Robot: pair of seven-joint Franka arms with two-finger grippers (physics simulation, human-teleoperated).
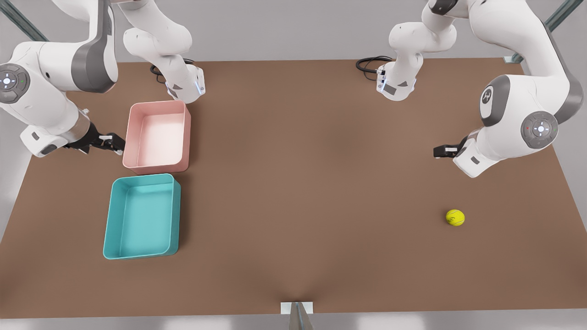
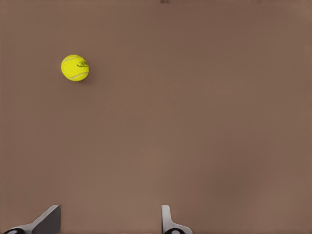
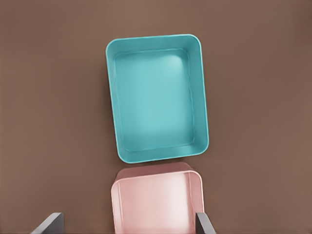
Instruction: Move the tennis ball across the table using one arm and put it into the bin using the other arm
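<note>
Two arms: both hover off the table [image 1: 293, 183], neither touching anything; I judge the task not yet begun.
Tennis ball: I see the tennis ball [image 1: 455, 217] lying free on the table at the lower right of the front view, well apart from the bin [image 1: 110, 229] at the lower left.
Left gripper: the left gripper [image 1: 439, 151] hangs at the right of the front view, above and slightly left of the ball; its fingers [image 2: 168, 222] stand apart and empty.
Right gripper: the right gripper [image 1: 114, 143] hovers at the pink tray [image 1: 133, 133], upper left; its fingers [image 3: 204, 225] stand apart, holding nothing.
Step in hand: I would bring the left gripper down centred over the ball, jaws wide, and close gently so it does not roll away; the right arm waits.
Left wrist view: shows the ball's [image 2: 75, 68] seam and the bare brown around it.
Right wrist view: shows the bin's [image 3: 113, 107] empty inside and the pink tray's [image 3: 117, 204] rim just beside it.
</note>
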